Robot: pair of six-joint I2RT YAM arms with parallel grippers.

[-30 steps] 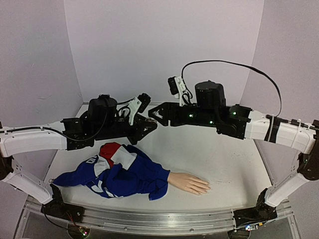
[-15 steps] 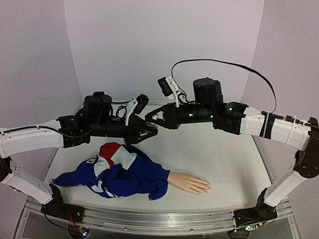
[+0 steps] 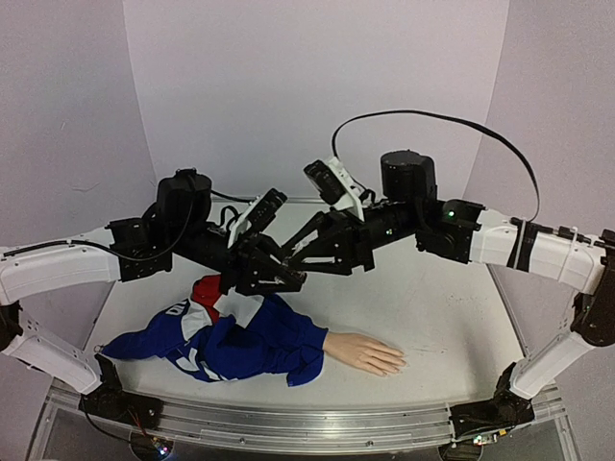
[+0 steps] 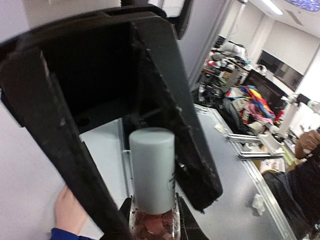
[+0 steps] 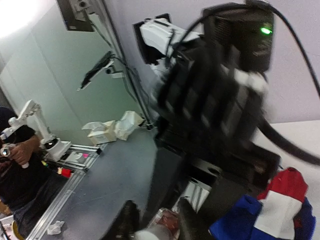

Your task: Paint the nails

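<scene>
Clamping bottle (image 4: 152, 227) above white table (image 3: 442, 298), left end effector (image 4: 154, 217); right end effector (image 5: 156, 223) around cap (image 4: 152, 170), grip unclear.

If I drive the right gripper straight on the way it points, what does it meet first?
The grey cap of the bottle in the left gripper. The right gripper has its fingers astride it, so contact looks near, though depth is unclear.

blocked: left claw (image 3: 280, 279), right claw (image 3: 294, 257) near sleeve (image 3: 252, 338) | free: table (image 3: 454, 317) right
</scene>
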